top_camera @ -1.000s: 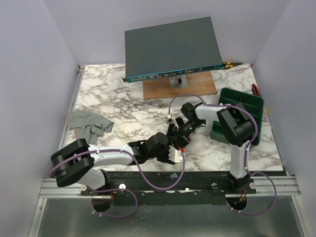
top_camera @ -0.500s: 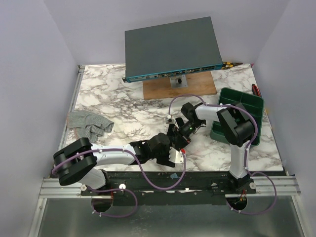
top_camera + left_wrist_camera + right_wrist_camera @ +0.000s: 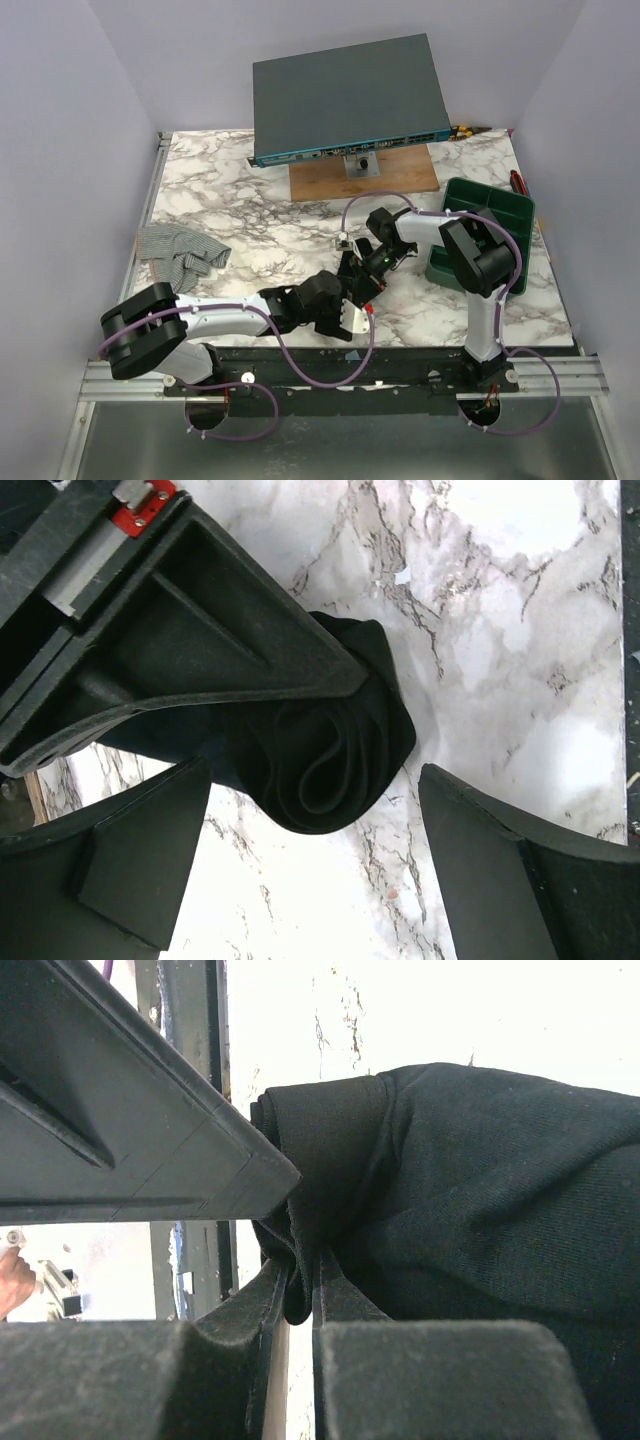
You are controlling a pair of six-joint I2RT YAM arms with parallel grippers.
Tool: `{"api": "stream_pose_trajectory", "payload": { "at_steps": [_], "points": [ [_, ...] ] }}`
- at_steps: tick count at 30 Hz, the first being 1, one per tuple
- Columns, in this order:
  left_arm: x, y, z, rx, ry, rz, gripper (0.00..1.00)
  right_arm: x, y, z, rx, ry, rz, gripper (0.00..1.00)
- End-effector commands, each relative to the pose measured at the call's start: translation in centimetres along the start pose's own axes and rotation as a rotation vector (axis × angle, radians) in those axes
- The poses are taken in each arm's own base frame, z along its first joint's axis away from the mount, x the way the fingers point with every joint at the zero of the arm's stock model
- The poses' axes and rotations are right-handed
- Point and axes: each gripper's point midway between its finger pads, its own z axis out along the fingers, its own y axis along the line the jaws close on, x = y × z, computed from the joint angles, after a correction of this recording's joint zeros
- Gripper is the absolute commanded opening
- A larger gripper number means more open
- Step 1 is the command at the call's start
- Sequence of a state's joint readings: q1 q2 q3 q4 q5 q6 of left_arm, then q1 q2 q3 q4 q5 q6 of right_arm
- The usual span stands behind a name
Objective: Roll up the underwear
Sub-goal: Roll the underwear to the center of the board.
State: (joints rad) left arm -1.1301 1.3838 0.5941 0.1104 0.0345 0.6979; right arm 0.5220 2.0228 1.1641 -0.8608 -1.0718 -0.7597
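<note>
The left arm (image 3: 215, 318) lies low, reaching from its base at 7 o'clock towards 3 o'clock. The left end effector (image 3: 350, 312) has its fingers (image 3: 140, 870) spread wide. The right arm (image 3: 480, 262) rises from 5 o'clock, folds at the elbow and stretches towards 9 o'clock. The right end effector (image 3: 362, 275) meets the left one, its fingers (image 3: 255, 1305) pinched on a fold of underwear (image 3: 480, 1160).
</note>
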Motion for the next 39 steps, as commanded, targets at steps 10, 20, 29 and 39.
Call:
{"api": "stream_pose_trajectory", "payload": {
  "at_steps": [10,20,29,39],
  "points": [
    [1.6,-1.0,1.0,0.031,0.104,0.104,0.88,1.0,-0.9,0.0,0.019,0.045,0.024,0.1],
    [2.0,-1.2,1.7,0.045,0.131,0.104,0.7,1.2,-0.9,0.0,0.021,0.054,0.026,0.1],
    [1.5,-2.2,2.0,0.121,0.139,0.052,0.41,1.3,-0.8,-0.2,0.036,0.058,0.023,0.11],
    [0.9,-3.8,1.7,0.26,0.166,-0.025,0.0,0.4,-1.4,-1.2,0.111,0.042,0.006,0.24]
  ]
}}
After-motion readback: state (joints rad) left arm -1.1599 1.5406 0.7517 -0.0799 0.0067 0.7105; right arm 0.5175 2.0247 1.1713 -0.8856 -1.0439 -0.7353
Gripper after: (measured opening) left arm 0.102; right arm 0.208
